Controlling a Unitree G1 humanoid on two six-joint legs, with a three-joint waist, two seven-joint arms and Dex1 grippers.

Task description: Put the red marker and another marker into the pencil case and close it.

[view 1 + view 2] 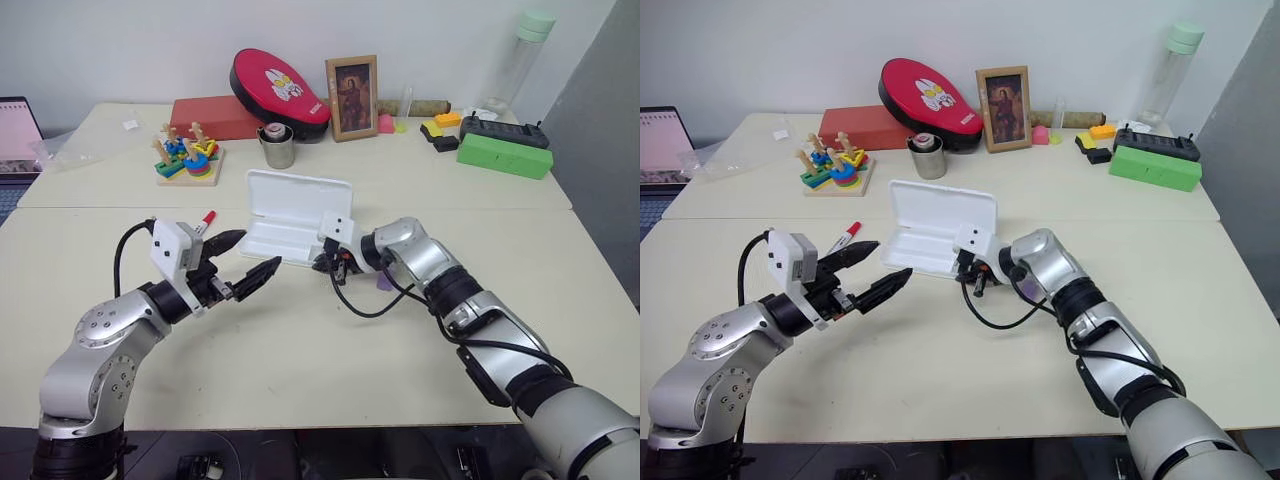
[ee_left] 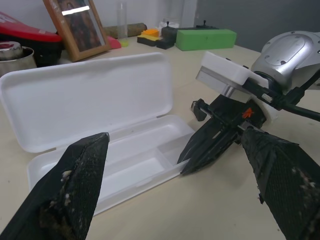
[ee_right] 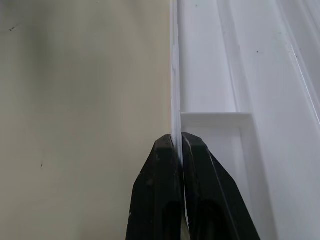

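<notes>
Two arms reached in over the cream table [image 1: 300, 360] toward the pencil case [image 1: 297, 212]. The right gripper [image 2: 187, 165] came across from the right, angled down and toward the robot's left, its black fingers [image 3: 170, 190] pinched together on the thin front wall of the case's tray. The left gripper [image 1: 243, 262] hung roughly level above the table, pointing forward and to the right, jaws spread wide and empty.

The pencil case lay open near the table's middle, its long axis running left to right, the lid tilted up at the far side and the tray empty. The red marker [image 1: 845, 236] lay on the table just behind the left gripper, slanting with its red cap toward the far right. A lavender marker [image 1: 384, 282] peeked out from under the right forearm, resting on the table.
</notes>
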